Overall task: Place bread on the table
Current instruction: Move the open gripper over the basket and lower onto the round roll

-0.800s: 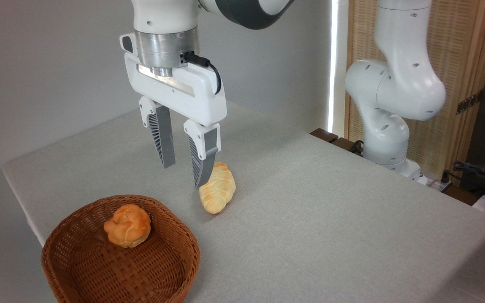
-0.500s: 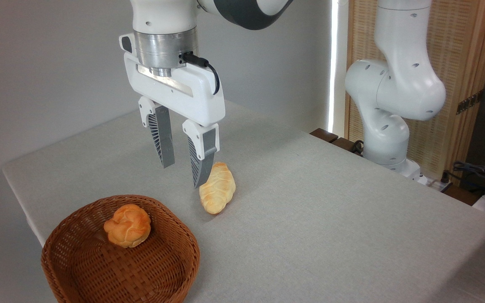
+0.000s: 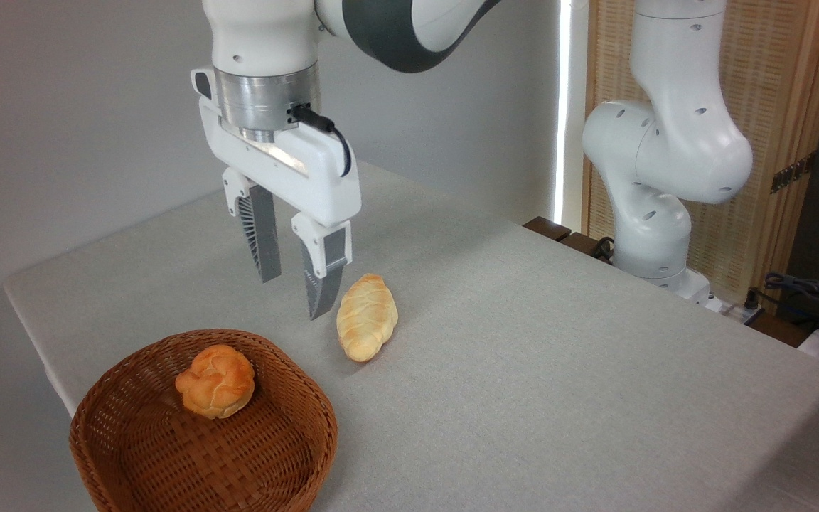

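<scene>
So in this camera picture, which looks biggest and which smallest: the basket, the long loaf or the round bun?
1. Basket, clearly the largest.
2. Round bun.
3. Long loaf.
The bun sits nearer the camera and looks slightly bigger, so this order seems safe.

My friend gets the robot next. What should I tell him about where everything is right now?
Gripper: open, holding nothing, hanging above the table between the basket and the long loaf.
Bread: the round golden bun lies inside the wicker basket, untouched.
Long loaf: already lying on the grey cloth, right of the gripper.
Done: nothing yet for the bun.
Left: bring the gripper over the basket, grip the bun, lift it out and set it on bare cloth.
</scene>
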Motion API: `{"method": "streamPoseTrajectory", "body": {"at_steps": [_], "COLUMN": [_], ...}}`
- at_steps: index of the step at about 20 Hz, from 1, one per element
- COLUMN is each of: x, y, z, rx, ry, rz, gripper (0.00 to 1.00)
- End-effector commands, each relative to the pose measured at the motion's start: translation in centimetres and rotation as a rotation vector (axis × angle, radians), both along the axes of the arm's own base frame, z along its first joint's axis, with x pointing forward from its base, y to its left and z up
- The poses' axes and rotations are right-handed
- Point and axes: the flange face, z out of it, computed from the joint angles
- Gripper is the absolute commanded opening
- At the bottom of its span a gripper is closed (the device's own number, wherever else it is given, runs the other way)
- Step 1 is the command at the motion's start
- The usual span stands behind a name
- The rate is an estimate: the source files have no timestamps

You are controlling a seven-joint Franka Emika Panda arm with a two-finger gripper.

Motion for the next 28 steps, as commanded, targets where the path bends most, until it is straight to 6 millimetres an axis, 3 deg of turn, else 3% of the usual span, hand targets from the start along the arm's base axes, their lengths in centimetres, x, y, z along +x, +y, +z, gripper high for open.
{"method": "streamPoseTrajectory", "body": {"at_steps": [1, 7, 14, 19, 28], "x": [1.5, 3.9, 5.8, 6.4, 7.1], "y": [-0.8, -2.7, -6.6, -7.5, -7.2], "z": [-0.6, -3.7, -7.4, -9.3, -12.7], "rx": [-0.023, -0.072, -0.087, -0.085, -0.040], "ry": [-0.053, -0.092, -0.125, -0.125, -0.082], "rz": [-0.022, -0.016, -0.054, -0.070, -0.097], "gripper": [1.00, 1.00, 1.00, 1.00, 1.00]}}
